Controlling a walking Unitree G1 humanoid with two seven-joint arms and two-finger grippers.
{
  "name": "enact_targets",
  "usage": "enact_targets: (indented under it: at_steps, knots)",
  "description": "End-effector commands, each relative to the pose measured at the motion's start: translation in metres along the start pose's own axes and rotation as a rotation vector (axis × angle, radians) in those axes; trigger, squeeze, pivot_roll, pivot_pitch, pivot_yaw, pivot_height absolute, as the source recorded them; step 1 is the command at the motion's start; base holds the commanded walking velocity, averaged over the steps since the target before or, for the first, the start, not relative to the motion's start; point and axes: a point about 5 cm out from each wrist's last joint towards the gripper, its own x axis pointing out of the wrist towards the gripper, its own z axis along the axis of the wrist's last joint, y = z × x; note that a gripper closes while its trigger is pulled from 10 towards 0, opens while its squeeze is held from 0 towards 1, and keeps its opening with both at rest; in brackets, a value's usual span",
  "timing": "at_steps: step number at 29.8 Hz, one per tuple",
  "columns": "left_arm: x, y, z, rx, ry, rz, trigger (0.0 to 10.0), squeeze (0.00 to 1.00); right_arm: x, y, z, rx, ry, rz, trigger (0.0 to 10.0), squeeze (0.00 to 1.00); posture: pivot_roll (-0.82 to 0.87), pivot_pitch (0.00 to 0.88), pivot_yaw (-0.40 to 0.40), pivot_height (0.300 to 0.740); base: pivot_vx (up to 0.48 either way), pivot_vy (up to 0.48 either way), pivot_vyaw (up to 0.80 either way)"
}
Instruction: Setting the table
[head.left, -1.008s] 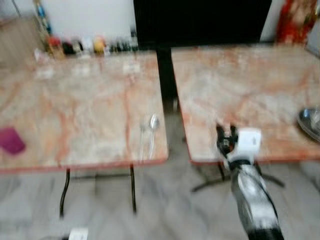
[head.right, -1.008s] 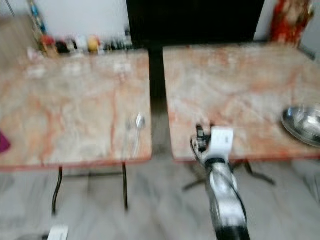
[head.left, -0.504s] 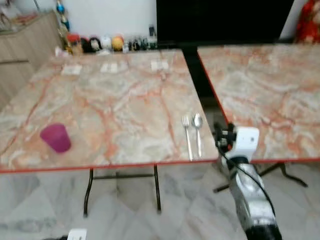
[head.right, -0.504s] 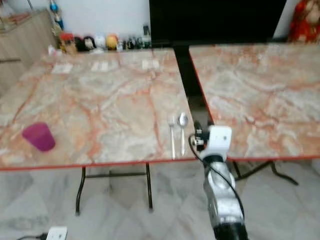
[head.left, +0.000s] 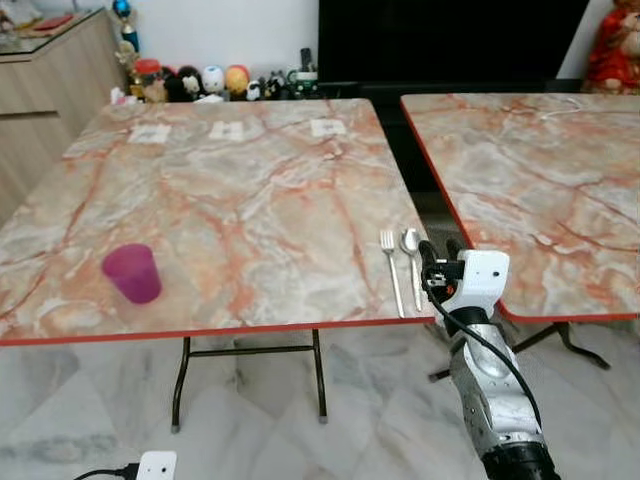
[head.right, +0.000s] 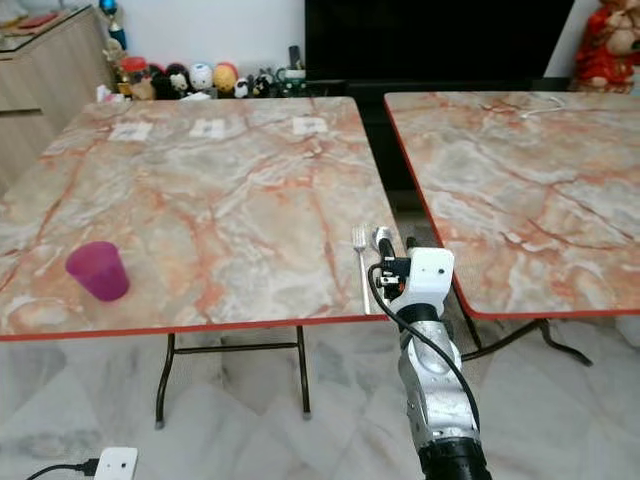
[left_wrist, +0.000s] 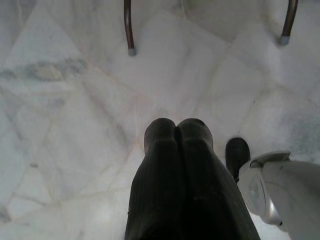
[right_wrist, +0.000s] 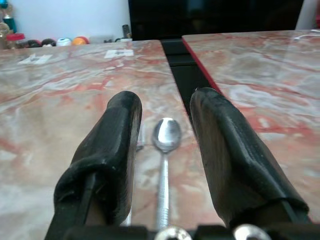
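A fork (head.left: 390, 266) and a spoon (head.left: 411, 258) lie side by side at the front right corner of the left marble table (head.left: 230, 200). A purple cup (head.left: 132, 272) stands upright near the table's front left. My right gripper (head.left: 439, 254) is held above table height just right of the spoon, by the corner. In the right wrist view it (right_wrist: 166, 97) is open, with the spoon (right_wrist: 165, 137) lying on the table between and beyond the fingers and the fork (right_wrist: 141, 138) partly hidden behind one finger. My left gripper (left_wrist: 175, 125) hangs shut over the floor.
A second marble table (head.left: 540, 180) stands to the right across a narrow gap. Figurines and bottles (head.left: 200, 80) line the far edge, with small cards (head.left: 228, 130) on the left table. A wooden cabinet (head.left: 50, 60) is far left. The floor is marble.
The camera has swung left and the picture has sharpened, bringing the left table and purple cup into full view. My right gripper now sits closer beside the spoon at the table corner.
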Motion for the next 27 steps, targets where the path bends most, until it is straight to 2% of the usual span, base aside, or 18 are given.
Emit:
enact_targets:
  at_steps: [1, 4, 8, 16, 21, 27]
  knots:
    - [0.000, -0.001, 0.001, 0.002, -0.001, -0.003, 10.0, 0.00, -0.001, -0.001, -0.001, -0.003, -0.001, 0.001, 10.0, 0.00, 0.00, 0.002, 0.003, 0.740, 0.262, 0.000, 0.00]
    - [0.001, -0.001, 0.002, 0.003, -0.006, -0.003, 10.0, 0.00, -0.001, 0.001, 0.001, -0.016, -0.015, 0.022, 10.0, 0.00, 0.00, 0.001, 0.005, 0.740, 0.294, 0.000, 0.00]
    - [0.001, -0.002, 0.003, 0.004, -0.009, -0.005, 10.0, 0.00, -0.002, 0.003, 0.001, -0.020, -0.018, 0.034, 10.0, 0.00, 0.00, 0.001, 0.005, 0.740, 0.339, 0.000, 0.72]
    - [0.001, -0.002, 0.005, 0.009, -0.018, -0.001, 10.0, 0.00, -0.003, 0.002, 0.000, -0.008, -0.009, 0.024, 10.0, 0.00, 0.00, 0.003, 0.004, 0.740, 0.357, 0.000, 0.00]
    - [0.001, -0.003, 0.005, 0.016, -0.019, -0.003, 10.0, 0.00, -0.006, -0.001, -0.007, -0.009, 0.043, -0.024, 10.0, 0.00, 0.00, 0.004, 0.001, 0.740, 0.000, 0.000, 0.00]
    - [0.001, -0.003, 0.005, 0.017, -0.019, -0.004, 10.0, 0.00, -0.014, -0.001, -0.010, 0.053, 0.076, -0.024, 10.0, 0.00, 0.00, 0.005, -0.001, 0.740, 0.000, 0.000, 0.00]
